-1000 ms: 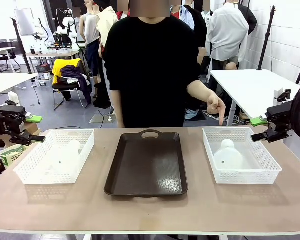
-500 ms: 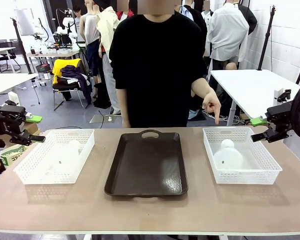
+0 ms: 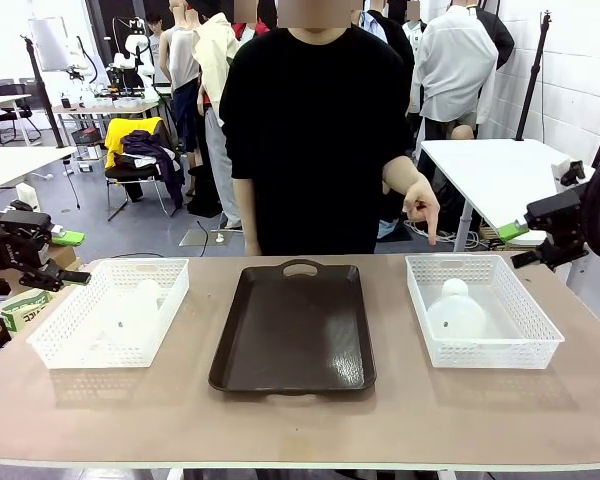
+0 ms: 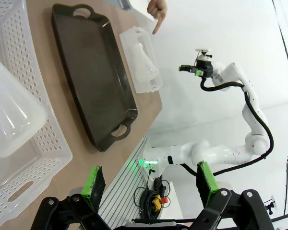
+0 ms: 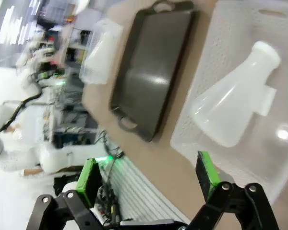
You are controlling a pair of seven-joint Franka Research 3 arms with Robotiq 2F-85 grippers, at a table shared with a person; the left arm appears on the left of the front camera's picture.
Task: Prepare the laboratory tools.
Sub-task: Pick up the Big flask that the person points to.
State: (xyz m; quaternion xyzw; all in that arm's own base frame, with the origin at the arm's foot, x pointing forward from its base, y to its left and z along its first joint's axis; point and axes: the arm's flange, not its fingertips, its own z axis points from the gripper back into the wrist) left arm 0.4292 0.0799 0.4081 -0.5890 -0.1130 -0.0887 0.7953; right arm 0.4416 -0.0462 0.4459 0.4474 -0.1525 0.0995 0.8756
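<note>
Over the last second the right jaws have lifted a little and drawn slightly outward at the right edge of the worktop [image 3: 300,420]. They stand wide open and empty, just beyond the outer wall of the right basket [image 3: 495,353]. The right wrist view looks down between the green pads at the right flask [image 5: 235,110], which lies on its side in that basket. The left jaws have not moved: they hang open and empty beside the far outer corner of the left basket [image 3: 100,350], where the left flask [image 3: 135,305] lies with its neck toward the person. The person's hand [image 3: 420,210] has settled with its forefinger pointing down at the right basket's far rim, and has held there for the last half second. Both flasks lie where they did, and the tray [image 3: 292,325] between the baskets carries nothing. I take the pointing as a cue for the right flask, and the small rise as the start of a reach over the basket wall. No grasp has begun, so the task looks to be at its very start.
</note>
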